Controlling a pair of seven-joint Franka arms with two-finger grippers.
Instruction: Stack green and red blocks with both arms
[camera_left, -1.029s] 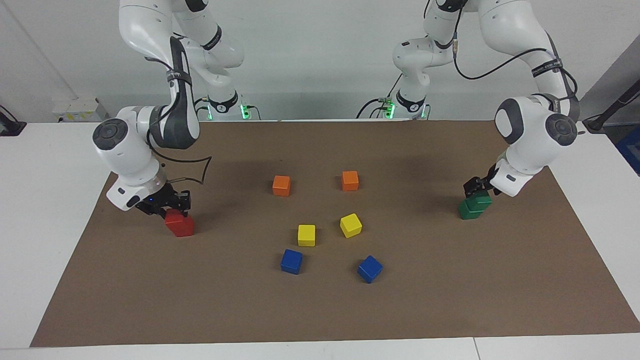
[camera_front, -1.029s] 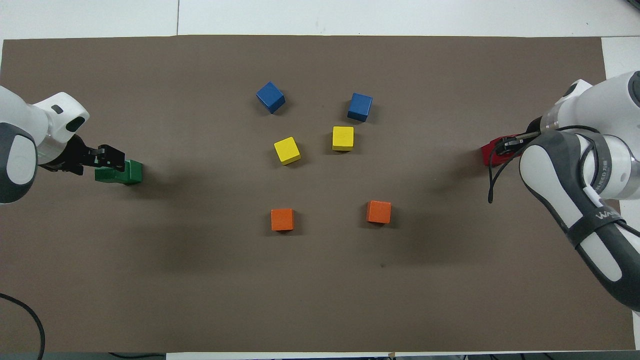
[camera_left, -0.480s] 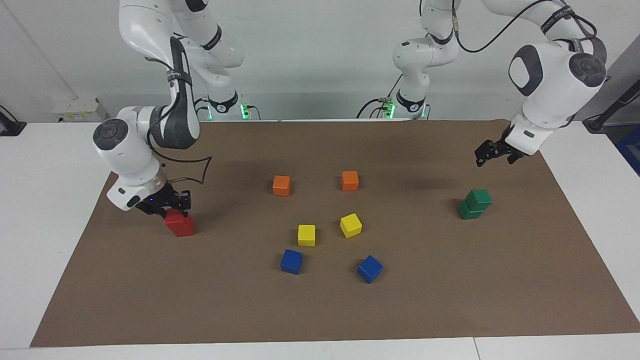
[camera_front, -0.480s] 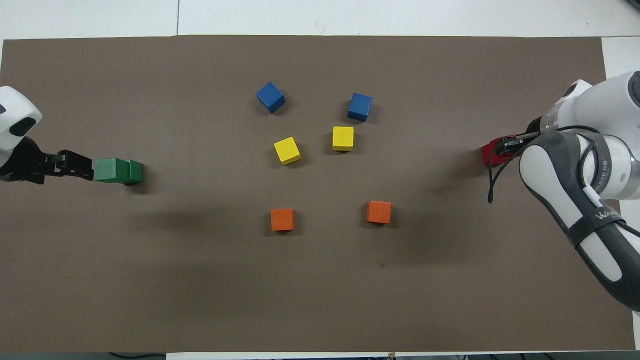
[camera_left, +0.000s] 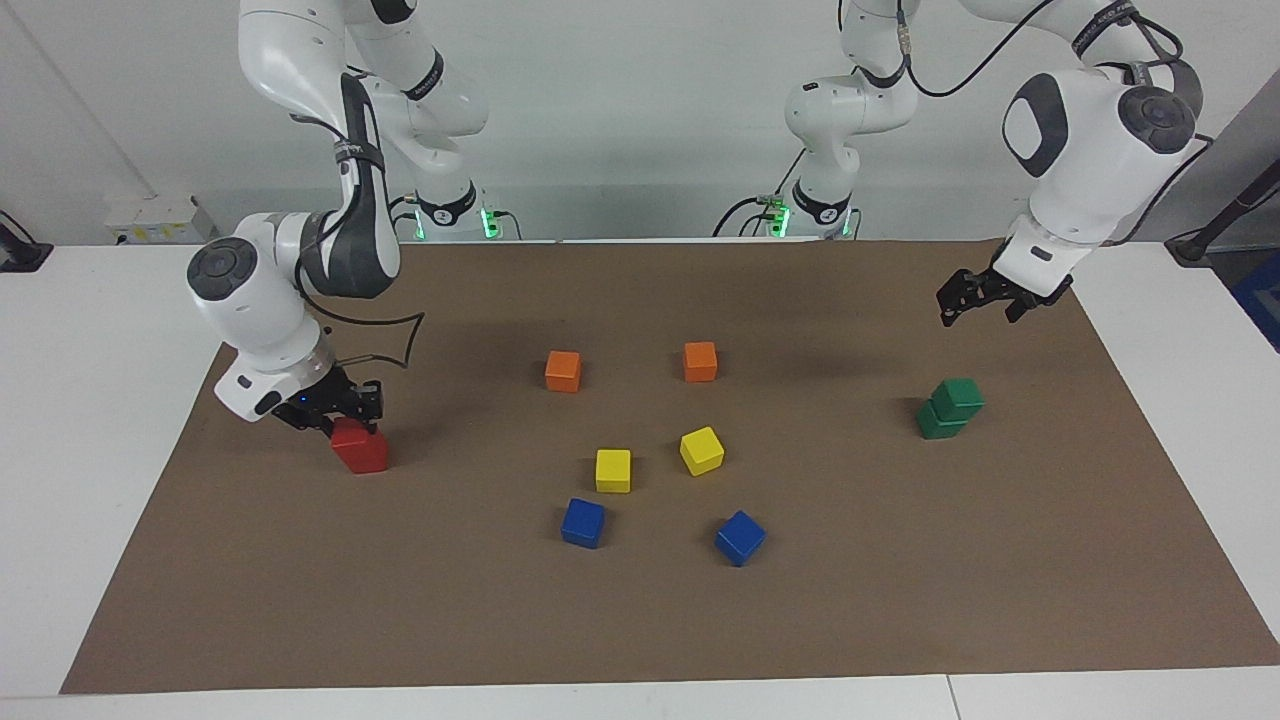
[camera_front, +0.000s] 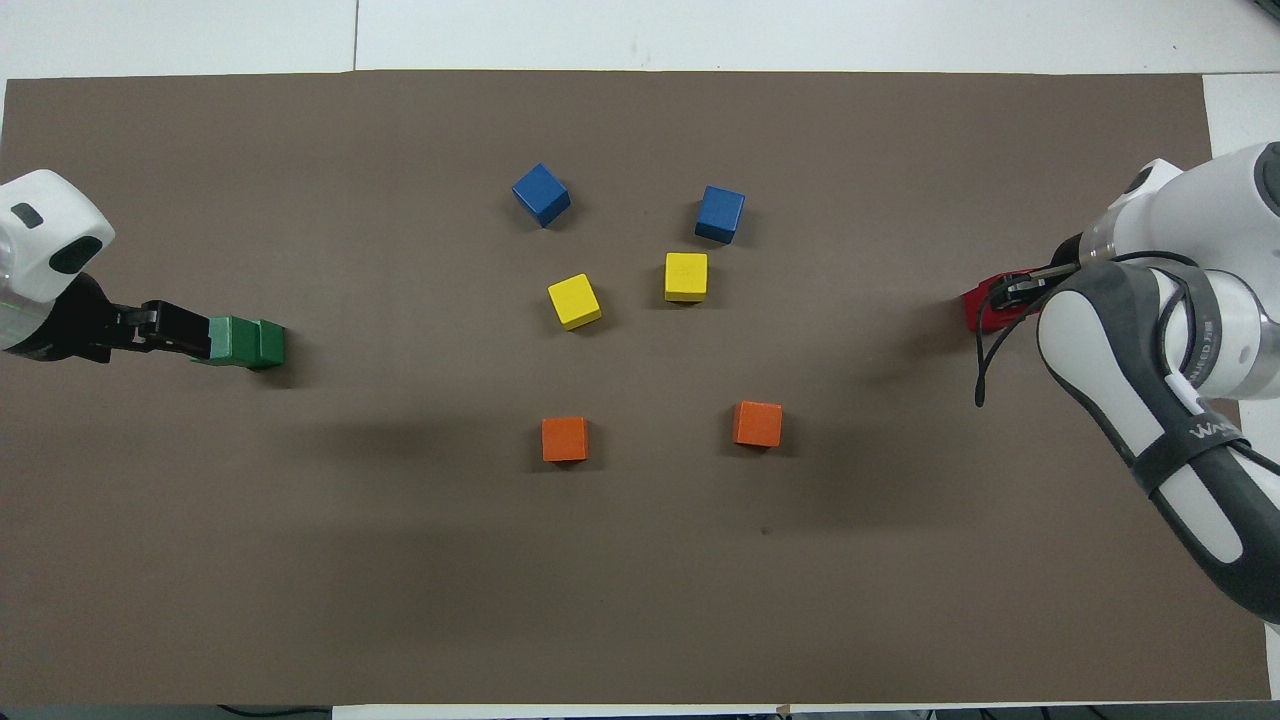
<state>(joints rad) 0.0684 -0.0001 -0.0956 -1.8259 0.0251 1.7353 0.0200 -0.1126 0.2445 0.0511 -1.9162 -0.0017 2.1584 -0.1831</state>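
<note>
I keep the right gripper (camera_left: 345, 412) clamped on the top red block (camera_left: 358, 446) at the right arm's end, and I would let go only once it sits square on the one I judge is under it. The left gripper (camera_left: 978, 301), fingers apart, hangs over the mat (camera_left: 900, 600) above the 2 glossy green blocks (camera_left: 950, 408), stacked slightly askew at the left arm's end.

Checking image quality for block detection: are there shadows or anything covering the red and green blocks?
Facing view: soft shadows, green stack unobstructed, right claw on red blocks. Overhead view: right arm hides most of the red.
</note>
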